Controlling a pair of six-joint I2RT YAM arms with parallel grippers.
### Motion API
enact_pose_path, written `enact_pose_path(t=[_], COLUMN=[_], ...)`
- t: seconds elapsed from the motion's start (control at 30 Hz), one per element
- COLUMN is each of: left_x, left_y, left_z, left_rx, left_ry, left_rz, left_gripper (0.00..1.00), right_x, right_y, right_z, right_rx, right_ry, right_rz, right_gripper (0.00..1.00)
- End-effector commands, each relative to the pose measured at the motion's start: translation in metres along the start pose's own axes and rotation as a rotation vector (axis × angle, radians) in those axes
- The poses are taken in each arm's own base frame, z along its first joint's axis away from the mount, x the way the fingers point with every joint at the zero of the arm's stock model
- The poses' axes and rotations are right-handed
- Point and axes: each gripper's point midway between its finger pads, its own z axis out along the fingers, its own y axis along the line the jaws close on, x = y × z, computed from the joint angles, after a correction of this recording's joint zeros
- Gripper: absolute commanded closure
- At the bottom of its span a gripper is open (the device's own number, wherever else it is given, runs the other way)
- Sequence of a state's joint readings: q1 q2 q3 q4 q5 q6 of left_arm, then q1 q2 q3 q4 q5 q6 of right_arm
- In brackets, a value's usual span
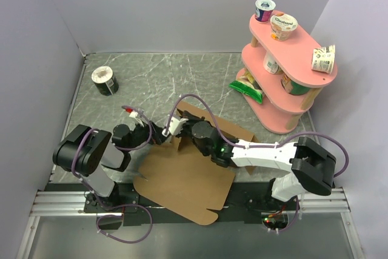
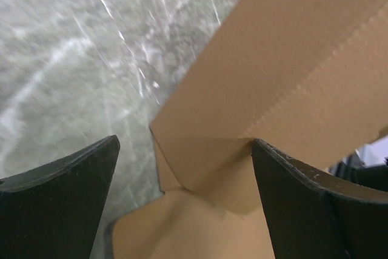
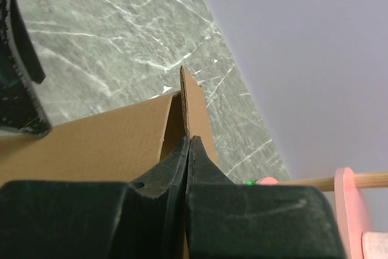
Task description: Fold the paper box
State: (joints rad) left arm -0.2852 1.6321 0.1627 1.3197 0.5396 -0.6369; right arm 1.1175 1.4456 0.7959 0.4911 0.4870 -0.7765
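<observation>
- Your left pincer (image 2: pixel 185 150) stood wide apart, straddling a raised corner of the paper box (image 1: pixel 185 180).
- Your right pincer (image 3: pixel 188 141) was clamped on the box's upright flap.
- The box lay on the bench (image 1: pixel 157 77), between both arms.

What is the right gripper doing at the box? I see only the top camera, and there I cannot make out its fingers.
Observer: In the right wrist view, the right gripper is shut on the thin edge of an upright flap of the paper box.
Operator: Does the left gripper hold something too?
Observer: No. In the left wrist view, the left gripper is open, with its fingers wide apart on both sides of a folded corner of the box.
Operator: Is the flap bent where it is held?
Observer: No bend shows. Seen edge-on in the right wrist view, it rises straight above the grip.
</observation>
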Motion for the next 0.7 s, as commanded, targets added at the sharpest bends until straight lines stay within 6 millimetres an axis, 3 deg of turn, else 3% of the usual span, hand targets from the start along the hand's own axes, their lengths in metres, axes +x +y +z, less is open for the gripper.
enact_pose_path(t=[0.0,0.23,0.5,0.6,0.67], left_x=[-0.038,-0.047,-0.061,-0.059,-0.058], left_y=[-0.061,-0.07,-0.077,-0.073,-0.074], left_z=[-0.005,-0.008,0.001,0.003,0.004], left_rx=[0.271,0.279,0.307,0.299,0.304], left_ry=[-0.156,-0.17,-0.167,-0.153,-0.147], left_rz=[0.169,0.21,0.268,0.271,0.273], left_gripper=[0.02,0.01,0.01,0.02,0.04], right_x=[-0.012,-0.007,-0.007,-0.005,-0.003], right_y=[0.005,0.006,0.005,0.005,0.007], right_z=[-0.004,-0.01,-0.013,-0.015,-0.017], right_rx=[-0.024,-0.034,-0.043,-0.052,-0.063], right_ry=[-0.061,-0.048,-0.039,-0.03,-0.024], right_rz=[0.072,0.089,0.103,0.107,0.106], right_gripper=[1.0,1.0,1.0,0.83,0.77])
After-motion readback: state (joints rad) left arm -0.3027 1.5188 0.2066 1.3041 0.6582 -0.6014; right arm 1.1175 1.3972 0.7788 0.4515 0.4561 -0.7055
